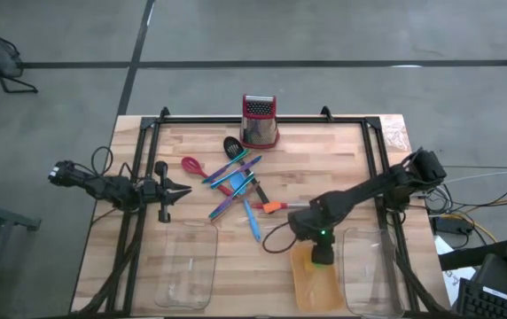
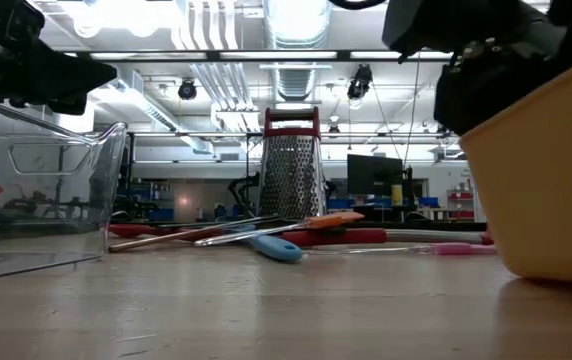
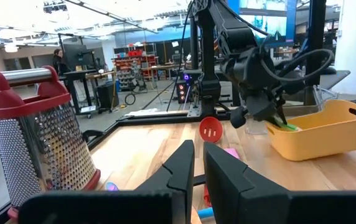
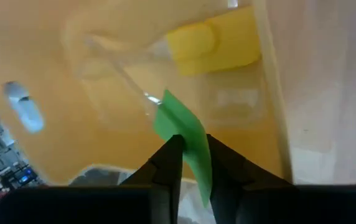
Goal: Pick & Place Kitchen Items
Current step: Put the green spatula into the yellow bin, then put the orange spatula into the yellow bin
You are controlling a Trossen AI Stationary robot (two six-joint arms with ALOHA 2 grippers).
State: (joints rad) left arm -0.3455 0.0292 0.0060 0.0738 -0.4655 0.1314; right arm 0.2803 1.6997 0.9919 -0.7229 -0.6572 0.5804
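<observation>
My right gripper [image 1: 322, 254] points down over the orange tray [image 1: 303, 292] and is shut on a green piece [image 4: 187, 140], which also shows in the left wrist view [image 3: 284, 125]. A yellow piece [image 4: 213, 40] lies on the tray's floor. The other kitchen items [image 1: 236, 182] lie in a loose pile at mid-table: a red spoon [image 1: 191, 166], a black spoon [image 1: 232, 146], blue and red utensils and thin sticks. My left gripper [image 1: 179, 189] hovers left of the pile, slightly open and empty, pointing toward the table's right. My right gripper pinches the green piece between its two fingers, at the piece's end nearest the wrist [image 4: 193, 163]. The fingers come from above, pointing down. The piece reaches out past the fingertips over the tray's floor, with a thin clear stem [image 4: 134, 87] at its far end.
A metal box grater with a red top [image 1: 260, 121] stands at the table's far edge, behind the pile. One clear tray [image 1: 188, 266] sits at near left. Another clear tray [image 1: 369, 270] sits right of the orange tray. A black frame [image 1: 138, 168] borders the table.
</observation>
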